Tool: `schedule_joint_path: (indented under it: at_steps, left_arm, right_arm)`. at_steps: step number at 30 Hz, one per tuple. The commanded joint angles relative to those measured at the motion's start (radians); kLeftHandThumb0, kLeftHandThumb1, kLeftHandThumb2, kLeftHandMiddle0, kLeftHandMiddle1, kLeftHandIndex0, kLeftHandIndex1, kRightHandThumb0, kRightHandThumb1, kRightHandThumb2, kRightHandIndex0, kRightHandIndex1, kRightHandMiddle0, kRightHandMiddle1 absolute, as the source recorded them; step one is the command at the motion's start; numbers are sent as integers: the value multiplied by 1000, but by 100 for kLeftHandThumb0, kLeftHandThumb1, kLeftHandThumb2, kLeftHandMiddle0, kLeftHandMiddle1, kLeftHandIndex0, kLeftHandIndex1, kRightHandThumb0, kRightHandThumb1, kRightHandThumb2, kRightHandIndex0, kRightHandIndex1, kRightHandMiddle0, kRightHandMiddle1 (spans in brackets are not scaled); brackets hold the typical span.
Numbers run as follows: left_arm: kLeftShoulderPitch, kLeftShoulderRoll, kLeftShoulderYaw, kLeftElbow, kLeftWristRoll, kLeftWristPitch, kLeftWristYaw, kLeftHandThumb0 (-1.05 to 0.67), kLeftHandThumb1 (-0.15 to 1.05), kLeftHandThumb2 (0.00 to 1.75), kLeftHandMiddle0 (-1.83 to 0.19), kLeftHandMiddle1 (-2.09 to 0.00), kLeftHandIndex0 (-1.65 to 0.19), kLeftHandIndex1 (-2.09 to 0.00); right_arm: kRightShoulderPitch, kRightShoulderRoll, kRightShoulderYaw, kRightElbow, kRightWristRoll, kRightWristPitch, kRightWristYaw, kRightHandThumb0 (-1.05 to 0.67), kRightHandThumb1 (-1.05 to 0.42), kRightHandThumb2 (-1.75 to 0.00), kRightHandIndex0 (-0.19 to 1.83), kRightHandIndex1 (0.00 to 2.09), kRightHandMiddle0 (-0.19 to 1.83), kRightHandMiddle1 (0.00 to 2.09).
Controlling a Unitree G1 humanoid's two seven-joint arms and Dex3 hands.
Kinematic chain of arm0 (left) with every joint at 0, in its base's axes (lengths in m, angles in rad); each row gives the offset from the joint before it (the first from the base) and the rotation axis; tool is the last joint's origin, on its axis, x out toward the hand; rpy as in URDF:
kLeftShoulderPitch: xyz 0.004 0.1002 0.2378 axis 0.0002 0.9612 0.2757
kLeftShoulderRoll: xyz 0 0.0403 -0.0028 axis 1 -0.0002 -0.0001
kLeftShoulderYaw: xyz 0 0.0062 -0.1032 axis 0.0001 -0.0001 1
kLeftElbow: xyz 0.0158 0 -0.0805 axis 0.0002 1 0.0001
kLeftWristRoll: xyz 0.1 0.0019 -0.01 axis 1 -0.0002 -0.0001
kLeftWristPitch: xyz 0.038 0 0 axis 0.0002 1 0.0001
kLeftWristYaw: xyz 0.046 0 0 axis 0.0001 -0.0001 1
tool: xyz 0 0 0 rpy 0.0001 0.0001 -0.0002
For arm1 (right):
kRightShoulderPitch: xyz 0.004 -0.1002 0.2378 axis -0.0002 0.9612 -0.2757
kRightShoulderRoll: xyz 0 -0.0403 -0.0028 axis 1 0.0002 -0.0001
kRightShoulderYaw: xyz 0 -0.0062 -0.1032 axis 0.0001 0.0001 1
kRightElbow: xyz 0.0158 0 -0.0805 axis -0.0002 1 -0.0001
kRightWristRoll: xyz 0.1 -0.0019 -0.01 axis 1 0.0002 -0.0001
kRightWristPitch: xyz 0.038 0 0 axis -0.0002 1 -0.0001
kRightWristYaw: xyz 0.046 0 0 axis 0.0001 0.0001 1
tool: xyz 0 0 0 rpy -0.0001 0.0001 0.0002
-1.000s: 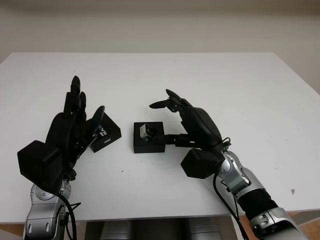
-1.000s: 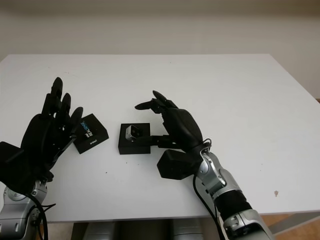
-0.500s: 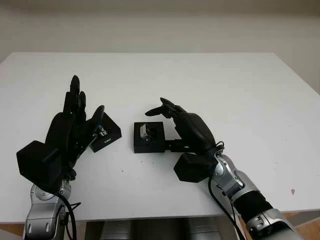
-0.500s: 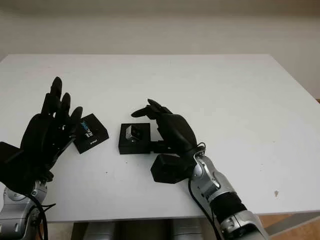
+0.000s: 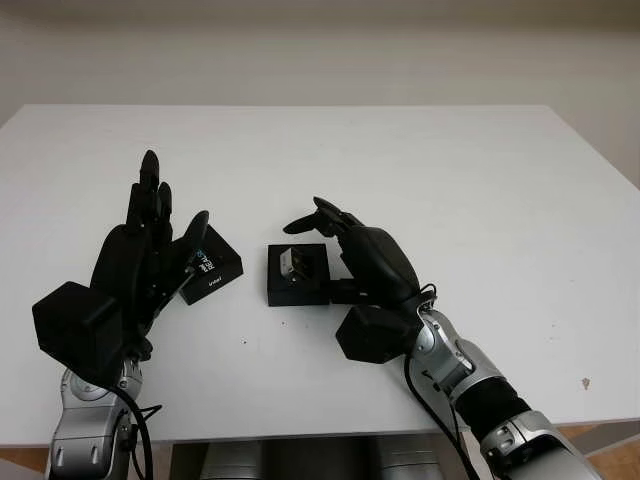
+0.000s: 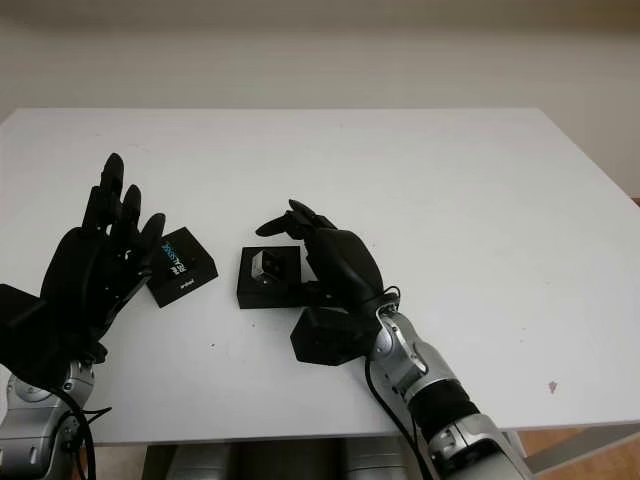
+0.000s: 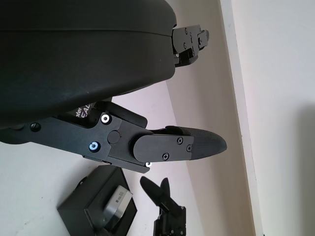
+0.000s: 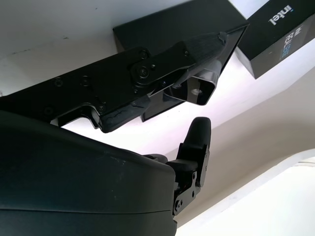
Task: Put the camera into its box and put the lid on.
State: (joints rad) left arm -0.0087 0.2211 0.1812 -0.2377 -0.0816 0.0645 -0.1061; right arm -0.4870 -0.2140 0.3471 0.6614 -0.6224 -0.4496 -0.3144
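A small silver camera (image 5: pixel 294 262) sits in the open black box (image 5: pixel 297 288) at the table's middle. My right hand (image 5: pixel 335 245) is beside the box on its right, open, with its fingers (image 5: pixel 307 222) reaching over the box's far edge and its thumb along the near right side. The black lid (image 5: pixel 211 272) with blue print lies on the table left of the box. My left hand (image 5: pixel 150 240) is raised next to the lid, open, holding nothing. In the right wrist view the camera (image 8: pixel 200 87) and the lid (image 8: pixel 280 37) lie beyond my fingers.
The white table (image 5: pixel 450 180) stretches wide on all sides. A pale wall runs behind its far edge. A small brown speck (image 5: pixel 586 382) marks the near right of the tabletop.
My right hand has slid left and closer to the box, its fingers now over the box's far edge. The left hand, lid, box and camera have not moved.
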Motion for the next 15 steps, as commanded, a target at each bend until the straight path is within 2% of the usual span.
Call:
schedule_joint_path:
  at_steps: [1, 7, 15]
  left_arm:
    - [-3, -1, 3, -3, -1, -5, 1, -59, 105, 38, 14, -6, 17, -5]
    - [-2, -4, 3, -3, -4, -5, 1, -59, 105, 38, 14, -5, 17, -5]
    - [1, -6, 4, -8, -16, -1, 0, -59, 105, 37, 15, -5, 17, -5]
  right_arm:
    - [-27, 1, 4, 14, -3, -15, -18, -70, -92, -5, 29, 9, 27, 107]
    - [-32, -8, 7, 29, -15, -24, -56, -66, -93, -5, 35, 11, 32, 118]
    - [-36, -29, 25, 32, -59, -17, -91, -63, -93, -5, 38, 12, 35, 119]
